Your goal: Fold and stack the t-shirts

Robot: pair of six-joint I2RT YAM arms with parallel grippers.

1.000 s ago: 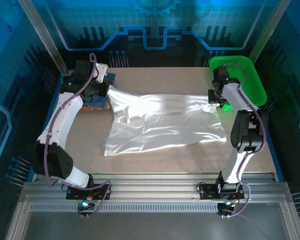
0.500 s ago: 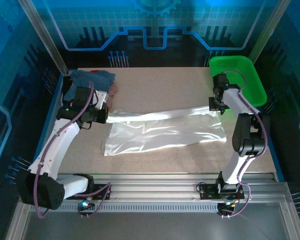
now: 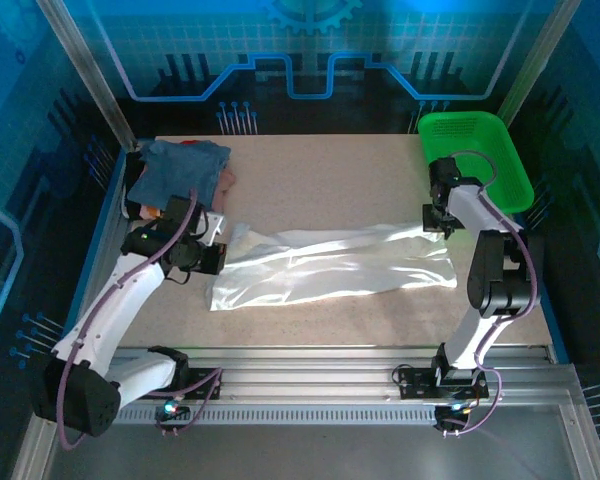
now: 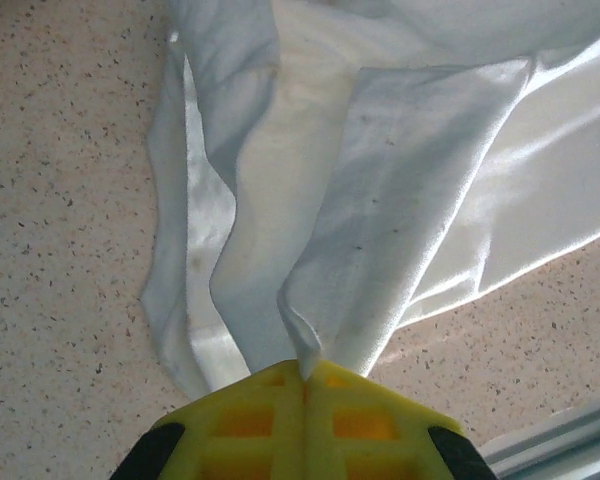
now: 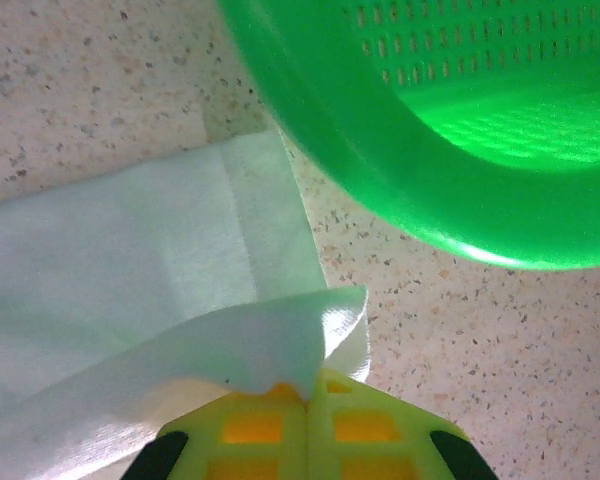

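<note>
The white t-shirt is laid long across the middle of the counter. It looks thin, soft and light, so sagging is likely; its corners are best held. One corner is pinched by the left hand, one by the right hand, just beside the green basket. Open room is seen between the folded shirts and the basket

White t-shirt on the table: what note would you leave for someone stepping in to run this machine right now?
Left end effector: shut on the white t-shirt at its left end.
Right end effector: shut on its right end, beside the green basket.
The shirt lies mid-table, partly doubled over.
Done: a slate-blue shirt tops a pile at the far-left corner.
Left: finish folding the white one and stack it there.
</note>
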